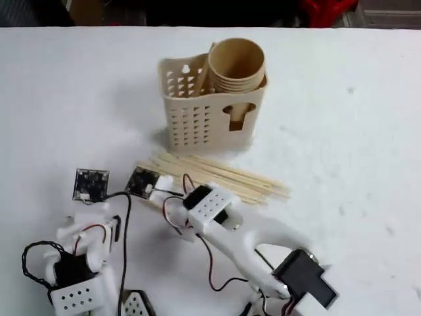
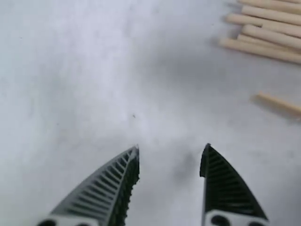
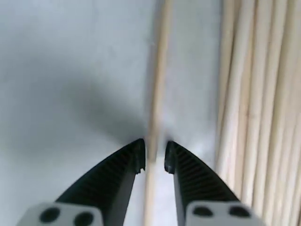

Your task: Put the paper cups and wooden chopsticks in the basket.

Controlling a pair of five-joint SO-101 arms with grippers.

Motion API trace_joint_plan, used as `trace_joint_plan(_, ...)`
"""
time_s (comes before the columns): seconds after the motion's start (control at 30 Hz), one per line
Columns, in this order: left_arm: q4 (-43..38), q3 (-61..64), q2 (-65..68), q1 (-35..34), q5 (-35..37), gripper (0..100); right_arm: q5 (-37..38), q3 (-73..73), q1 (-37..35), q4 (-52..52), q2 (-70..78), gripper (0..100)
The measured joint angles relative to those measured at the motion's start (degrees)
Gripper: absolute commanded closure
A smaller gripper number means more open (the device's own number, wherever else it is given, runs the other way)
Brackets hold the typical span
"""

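Beige slotted basket [image 1: 197,125] standing upright towards the far side of the white table [image 1: 342,131], and the stack of paper cups [image 1: 237,62] is already nested in its right-hand end, rims poking above the wall. Just in front of the basket the wooden chopsticks [image 1: 223,176] lie flat on the table in a loose fan.

The right arm [image 1: 214,205] stretches across to the near edge of that pile. Its right gripper [image 3: 154,150] is down low, jaws narrowly parted either side of a single chopstick [image 3: 160,70] that lies a little apart from the main bundle [image 3: 254,94]. There looks to be a sliver of gap on each side, though it's tight and hard to call.

The left gripper [image 2: 171,148] hangs over bare table, jaws spread wide with nothing between them, the chopstick ends [image 2: 268,33] off to one side and one stray stick [image 2: 280,103] near them.
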Motion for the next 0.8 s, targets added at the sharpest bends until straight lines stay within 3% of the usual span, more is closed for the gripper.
trace_joint_plan(0.13,0.0,0.0,0.0,0.0,0.0,78,0.0,0.09,2.64,-3.96,0.26,90.0)
trace_joint_plan(0.23,0.0,0.0,0.0,0.0,0.0,78,-0.09,0.09,3.96,-5.27,0.26,98.6)
trace_joint_plan(0.6,0.0,0.0,0.0,0.09,0.0,78,0.0,0.18,6.77,-5.98,0.0,98.3)
trace_joint_plan(0.8,0.0,0.0,0.0,0.09,0.0,78,-0.09,0.44,7.38,-0.79,-9.58,98.3)
